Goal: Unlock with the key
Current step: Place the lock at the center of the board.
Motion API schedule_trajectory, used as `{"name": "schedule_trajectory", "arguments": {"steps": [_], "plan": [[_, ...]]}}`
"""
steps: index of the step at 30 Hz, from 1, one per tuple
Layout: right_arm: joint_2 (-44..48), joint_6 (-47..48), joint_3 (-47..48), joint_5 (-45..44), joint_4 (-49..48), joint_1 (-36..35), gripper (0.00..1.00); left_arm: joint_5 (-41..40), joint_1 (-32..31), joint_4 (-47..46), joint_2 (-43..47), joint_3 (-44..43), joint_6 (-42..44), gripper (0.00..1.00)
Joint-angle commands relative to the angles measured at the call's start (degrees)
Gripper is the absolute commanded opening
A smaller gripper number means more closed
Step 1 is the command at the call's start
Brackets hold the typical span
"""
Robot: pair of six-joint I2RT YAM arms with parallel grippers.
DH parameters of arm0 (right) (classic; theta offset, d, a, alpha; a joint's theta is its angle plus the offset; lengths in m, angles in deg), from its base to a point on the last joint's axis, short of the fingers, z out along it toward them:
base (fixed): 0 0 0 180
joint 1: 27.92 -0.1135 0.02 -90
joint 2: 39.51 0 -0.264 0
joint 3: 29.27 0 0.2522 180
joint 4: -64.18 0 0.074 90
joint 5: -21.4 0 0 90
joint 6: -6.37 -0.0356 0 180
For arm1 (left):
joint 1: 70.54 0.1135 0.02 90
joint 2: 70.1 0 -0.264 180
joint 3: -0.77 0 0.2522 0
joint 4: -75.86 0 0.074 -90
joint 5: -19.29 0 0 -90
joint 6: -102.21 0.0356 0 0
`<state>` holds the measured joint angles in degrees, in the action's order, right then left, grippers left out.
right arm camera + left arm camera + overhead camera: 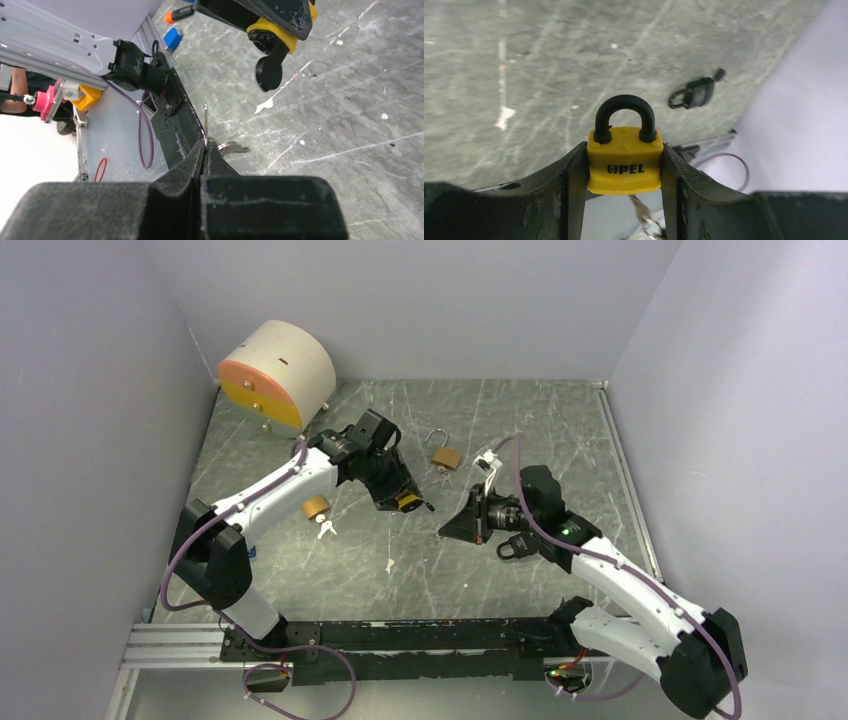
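Yellow padlock (624, 167), marked OPEL, with its black shackle (625, 107) seated at both ends. It was clamped by its two sides between the fingers (569, 182) of the left gripper (405, 502). It was held clear of the table (540, 420), left of centre. The jaws stood part spread, each pressed flat against the lock body. A round black cover (269, 72) hung at the lock's base, seen from the right wrist.

Key (205, 122), silver. It was pinched at its head by the right gripper (204, 150), whose fingertips were squeezed together on it. The blade stood upright, its tip apart from the yellow padlock and not in it. A second key (234, 147) stuck out sideways just beside the fingertips. The two grippers faced each other near mid-table, close but not touching.

Black padlock (515, 548) lay on the table beside the right arm.

Brass padlock (446, 455) lay on the table beyond the grippers, with its steel shackle up.

Small tan item (316, 507) lay on the table by the left arm, with pale keys (325, 529) just beside it. I could not tell whether it was a lock.

Beige drum (275, 373) with an orange face stood in the far left corner.
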<state>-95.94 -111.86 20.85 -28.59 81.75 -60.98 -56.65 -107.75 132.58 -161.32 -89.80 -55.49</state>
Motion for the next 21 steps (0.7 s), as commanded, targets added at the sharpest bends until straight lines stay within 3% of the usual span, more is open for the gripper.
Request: {"name": "schedule_trajectory", "arguments": {"steps": [1,4,8,17,21], "plan": [[5.9,3.1,-1.6,-0.4,0.2,-0.1,0.0,-11.7,0.0,10.2,0.4,-5.2,8.1,0.03],[6.2,4.6,-1.7,-3.0,4.0,-0.1,0.0,-16.4,-0.2,18.0,-2.1,-7.4,11.5,0.02],[4.7,4.5,-1.7,-8.2,7.3,-0.1,0.0,-17.0,-0.5,18.8,-4.3,-7.1,14.6,0.02],[1.0,0.0,-1.6,-20.9,14.6,0.7,0.0,-18.7,-12.0,-2.1,-11.5,-1.4,31.8,0.03],[1.1,-2.3,-3.4,-21.7,18.1,4.8,0.0,-14.0,-14.4,-12.2,-14.4,0.8,41.1,0.03]]}}
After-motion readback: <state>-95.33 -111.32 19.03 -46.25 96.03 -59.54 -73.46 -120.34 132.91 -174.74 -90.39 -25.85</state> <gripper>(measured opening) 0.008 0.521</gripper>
